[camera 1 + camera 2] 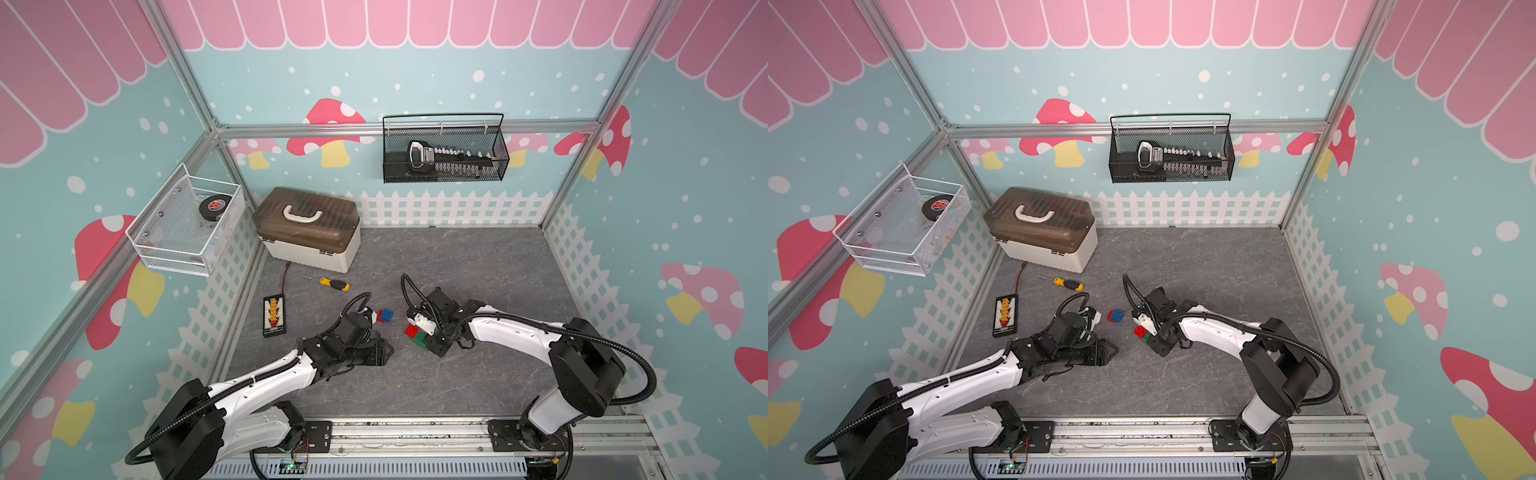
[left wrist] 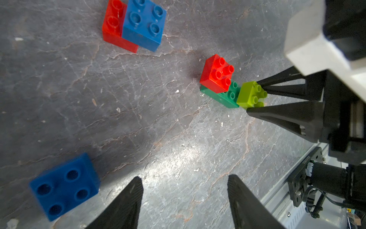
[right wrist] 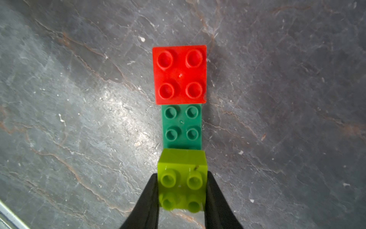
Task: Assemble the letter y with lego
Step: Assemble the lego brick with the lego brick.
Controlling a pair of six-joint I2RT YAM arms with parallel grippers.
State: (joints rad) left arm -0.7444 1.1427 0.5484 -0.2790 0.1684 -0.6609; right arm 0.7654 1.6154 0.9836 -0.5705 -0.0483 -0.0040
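Firmly, the right gripper (image 3: 181, 174) pinches a small lime-green studded plastic brick (image 3: 182, 160), while the left gripper (image 2: 185, 177) stands apart, empty.

Lime: lime-green studded plastic brick (image 3: 182, 160), between the jaws of the black right gripper (image 3: 182, 175).
Green: dark green studded plastic brick (image 3: 181, 126), just ahead of those jaws.
Red: bright red square studded brick (image 3: 179, 74), beyond it.
Blue: deep blue plastic brick (image 2: 64, 186), beside the jaws of the black left gripper (image 2: 185, 177).
Floor: grey stone-patterned mat (image 3: 79, 99), pale and rust veins.
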